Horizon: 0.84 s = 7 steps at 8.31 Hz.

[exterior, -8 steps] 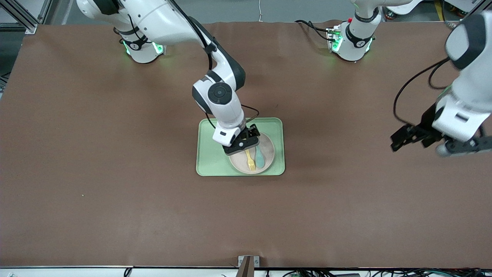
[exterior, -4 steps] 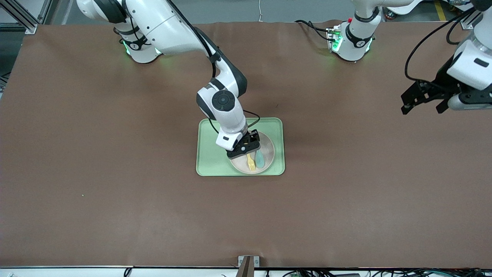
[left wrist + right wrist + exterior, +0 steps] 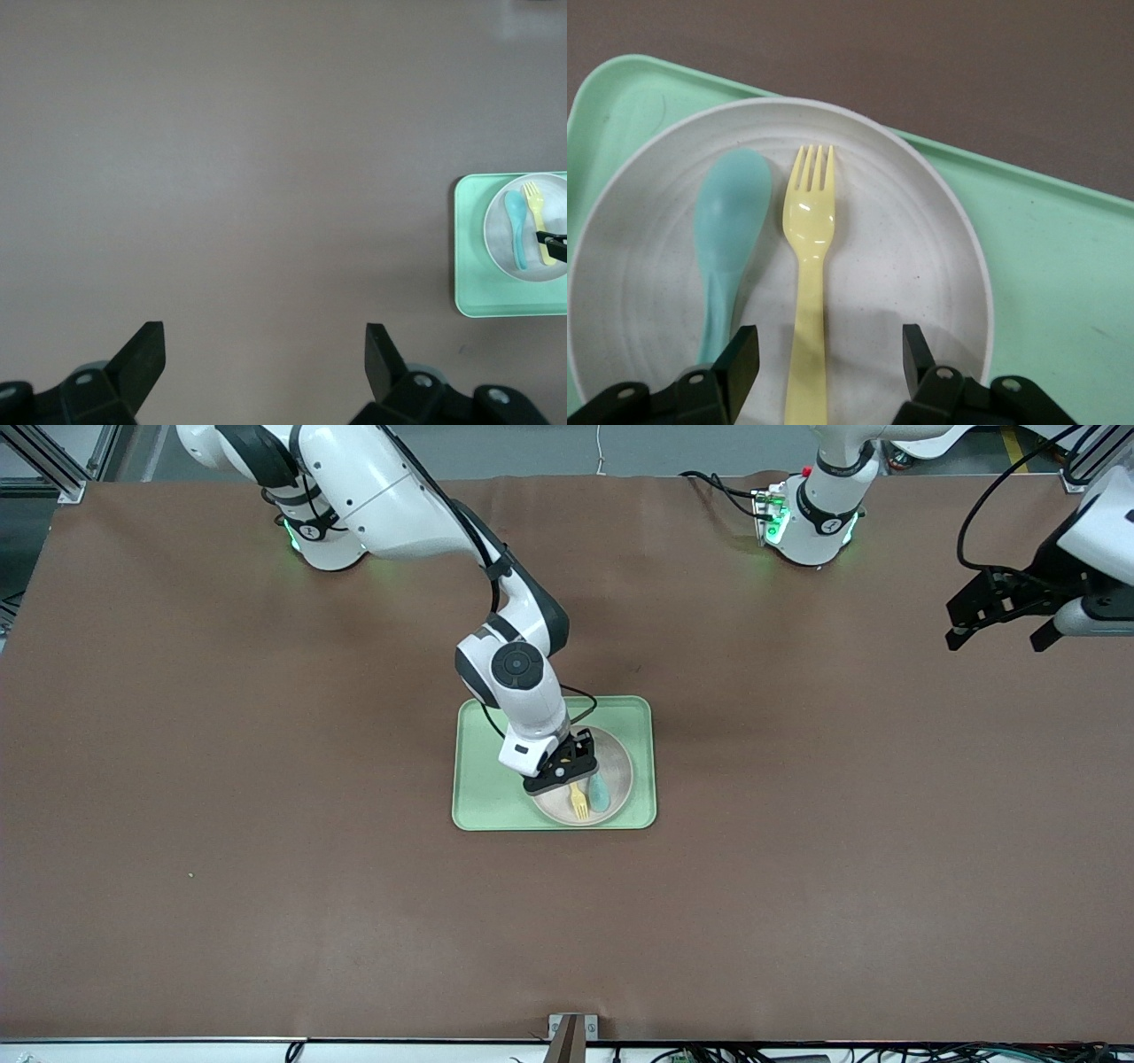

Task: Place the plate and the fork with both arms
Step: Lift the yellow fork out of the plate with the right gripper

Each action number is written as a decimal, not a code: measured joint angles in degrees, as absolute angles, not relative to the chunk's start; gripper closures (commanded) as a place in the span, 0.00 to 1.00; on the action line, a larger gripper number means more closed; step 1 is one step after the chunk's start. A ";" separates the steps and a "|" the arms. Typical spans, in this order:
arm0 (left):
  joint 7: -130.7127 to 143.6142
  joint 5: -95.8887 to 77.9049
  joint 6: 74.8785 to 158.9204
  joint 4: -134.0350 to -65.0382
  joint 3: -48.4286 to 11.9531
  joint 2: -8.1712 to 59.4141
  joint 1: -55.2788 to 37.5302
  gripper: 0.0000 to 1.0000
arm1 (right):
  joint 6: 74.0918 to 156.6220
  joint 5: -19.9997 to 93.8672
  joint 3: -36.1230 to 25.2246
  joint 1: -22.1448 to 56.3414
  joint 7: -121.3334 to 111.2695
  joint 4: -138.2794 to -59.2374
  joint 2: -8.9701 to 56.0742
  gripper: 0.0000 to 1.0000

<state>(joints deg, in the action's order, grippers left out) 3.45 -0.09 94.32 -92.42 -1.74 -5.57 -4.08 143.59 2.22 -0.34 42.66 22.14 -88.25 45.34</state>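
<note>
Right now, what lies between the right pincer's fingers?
The pale-yellow plastic fork: its handle runs between the right pincer fingers, not yet clamped, seen in the right wrist view.

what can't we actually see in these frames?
- Fork handle end: cut off by the right wrist view's edge between the right pincer fingers; contact unclear.
- Front view: that pincer hides the handles of the fork and the spoon and part of the plate.
- Left wrist view: picture edge cuts off the tray.
- Left pincer waits open over bare table.

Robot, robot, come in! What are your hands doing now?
Right gripper open, astride fork handle on plate. Left gripper open, waiting over bare table. Spoon lies beside fork.
</note>
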 measured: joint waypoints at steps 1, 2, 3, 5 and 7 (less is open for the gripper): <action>2.77 -0.09 94.32 -91.37 -1.54 -4.85 -3.66 0.01 | 143.59 2.21 -0.37 42.66 22.13 -88.25 45.70 0.30; 2.49 -0.09 94.32 -90.76 -1.40 -3.87 -3.57 0.01 | 143.59 2.20 -0.37 42.68 22.13 -88.24 45.94 0.35; 2.24 -0.09 94.32 -90.36 -1.38 -3.10 -3.58 0.01 | 143.59 2.19 -0.37 42.70 22.14 -88.24 46.07 0.40; 0.84 1.67 94.32 -90.03 -1.43 -2.37 -3.75 0.01 | 143.59 2.19 -0.37 42.92 23.42 -88.24 46.28 0.61; 0.73 1.91 94.35 -89.91 -1.39 -1.96 -3.67 0.01 | 143.59 2.18 -0.37 43.38 24.46 -88.17 46.33 0.76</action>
<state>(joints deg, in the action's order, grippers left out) 0.73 1.91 94.35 -89.91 -1.39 -1.96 -3.67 143.59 2.18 -0.37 43.38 24.46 -88.17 46.33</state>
